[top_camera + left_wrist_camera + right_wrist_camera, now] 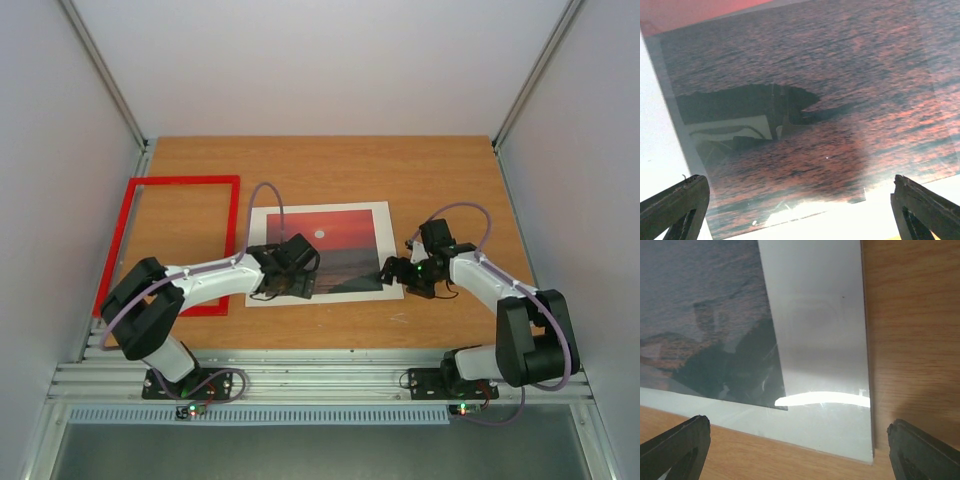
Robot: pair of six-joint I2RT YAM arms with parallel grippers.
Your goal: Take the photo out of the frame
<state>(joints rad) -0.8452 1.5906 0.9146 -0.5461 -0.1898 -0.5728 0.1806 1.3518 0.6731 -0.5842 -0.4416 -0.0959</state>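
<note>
**A:** Where does the photo (pixel 322 243) lie?

**B:** Flat and face up in the middle of the tabletop (pixel 450 170), a little towards its near edge. A white mat (pixel 387 250) borders it on all sides. The frame (pixel 185 181) lies empty along the left edge, just beside the mat and apparently not touching it. By the look of it, the print is already out of the frame.

**A:** How do you think it will handle?

**B:** I'd say light, thin and bendy, and easy to crease at a corner. The surface is glossy, and both wrist views show glare and reflections on it. There may be a clear sheet on top, but I cannot tell. Either way I'd expect it to be slippery, and fingers pressed on the face could mark it.

**A:** So where should it be taken hold of?

**B:** At an edge or corner, I think, not on the face. Lying flat, it gives nothing to pinch. It might have to slide to the near edge of the tabletop, or one side be lifted first.

**A:** And the arms?

**B:** The left gripper (pixel 799 200) hovers over the print's near left part with its jaws spread wide and nothing between them. The right gripper (pixel 797 440) is spread just as wide and also empty. It is above the mat's near right corner, where bare wood shows beside it.
</note>
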